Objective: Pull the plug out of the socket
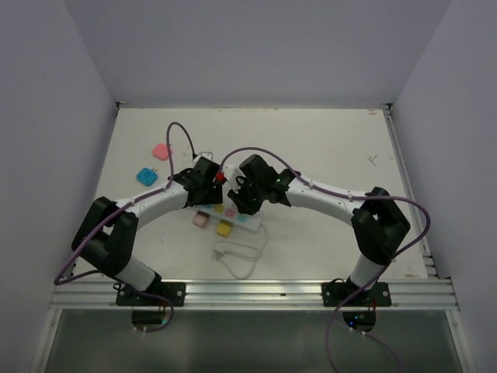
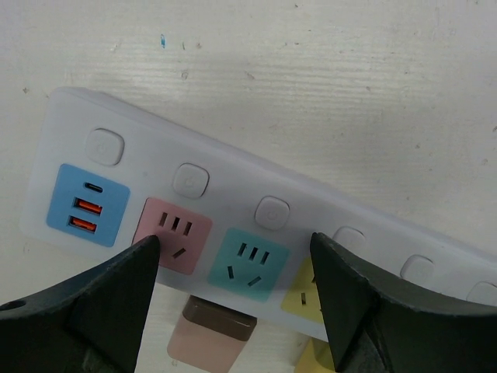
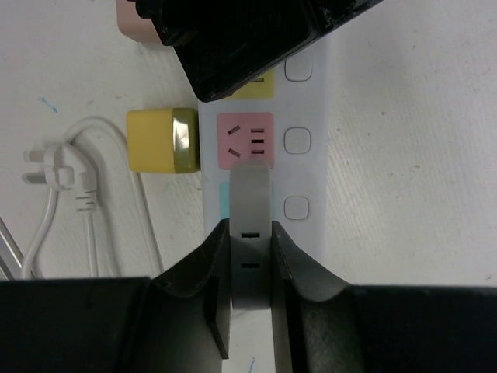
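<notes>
Top view: both arms reach forward from their bases, elbows pushed outward, forearms angling in so the two wrists nearly meet over the middle of the table (image 1: 326, 140). Both wrists are pitched down.

The socket (image 2: 233, 175) lies flat on the table directly under the two wrists, midway between the arms. Its row of outlet faces points up.

The left gripper (image 2: 233, 249) has its jaws spread wide with nothing between them. In its wrist view the two fingertips bracket the pink and teal outlet faces at the strip's near edge.

The right gripper (image 3: 251, 241) has its jaws pinched tight onto the plug (image 3: 251, 194), a narrow grey block gripped across its thin width. The plug stands over the teal outlet face, next to the pink one. Its base is hidden by its own body, so I cannot tell whether the prongs are seated.

Other items:
- A yellow adapter (image 3: 161, 140) lies just beside the strip's long edge.
- A pink adapter (image 2: 210, 334) lies along the same edge.
- The cord (image 1: 241, 256) lies looped toward the arm bases, and its wall plug (image 3: 58, 175) lies on the table.
- A pink block (image 1: 161, 151) and a blue block (image 1: 146, 177) sit well apart from the strip, at the table's left.
</notes>
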{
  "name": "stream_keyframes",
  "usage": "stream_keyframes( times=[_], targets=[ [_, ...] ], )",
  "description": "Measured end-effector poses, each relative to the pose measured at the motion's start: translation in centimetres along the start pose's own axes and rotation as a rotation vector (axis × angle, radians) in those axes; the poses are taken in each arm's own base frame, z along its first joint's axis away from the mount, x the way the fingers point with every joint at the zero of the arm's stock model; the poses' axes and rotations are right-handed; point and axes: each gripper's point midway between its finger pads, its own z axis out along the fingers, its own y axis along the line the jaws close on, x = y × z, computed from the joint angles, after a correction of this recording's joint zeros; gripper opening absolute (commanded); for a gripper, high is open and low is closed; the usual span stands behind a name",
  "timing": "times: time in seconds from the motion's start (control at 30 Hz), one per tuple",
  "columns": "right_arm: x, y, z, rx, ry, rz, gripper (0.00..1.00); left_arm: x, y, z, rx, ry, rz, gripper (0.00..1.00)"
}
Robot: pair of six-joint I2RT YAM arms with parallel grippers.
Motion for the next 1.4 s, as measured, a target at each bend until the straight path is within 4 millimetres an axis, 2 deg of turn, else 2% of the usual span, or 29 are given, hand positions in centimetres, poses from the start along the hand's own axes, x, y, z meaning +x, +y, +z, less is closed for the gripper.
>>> stream_keyframes(
  times=[0.43,0.53,0.63,0.73,0.9,1.0,1.13,1.27,1.4],
  targets=[
    [-0.1,-0.3,-0.6,0.017,0.026,0.014,0.00,-0.8,-0.4,0.5,0.003,-0.035,-0.007,0.79],
    [-0.2,-0.8,-1.4,0.055,0.018,0.012,0.00,-0.9,-0.5,0.5,0.004,-0.042,-0.005,0.79],
    [0.5,-1.7,-3.0,0.111,0.009,0.031,0.00,-1.0,-0.8,0.6,0.005,-0.048,-0.001,0.80],
    [0.7,-4.0,-5.5,0.175,-0.053,0.111,0.00,-1.1,-0.9,0.6,0.005,-0.050,-0.001,0.80],
    [2.5,-11.5,-9.6,0.346,-0.159,0.373,0.00,-1.5,-1.0,0.5,0.008,-0.056,-0.003,0.80],
    [4.5,-15.1,-10.7,0.414,-0.198,0.556,0.00,-1.6,-1.1,0.4,0.009,-0.057,-0.004,0.80],
    [6.1,-17.9,-9.6,0.402,-0.248,0.764,0.00,-1.8,-1.2,0.4,0.010,-0.059,-0.005,0.81],
    [7.1,-19.4,-6.6,0.358,-0.245,0.911,0.00,-1.9,-1.3,0.4,0.012,-0.057,-0.005,0.81],
    [6.6,-21.1,-3.8,0.307,-0.265,1.022,0.02,-1.9,-1.3,0.4,0.013,-0.056,-0.004,0.81]
  ],
)
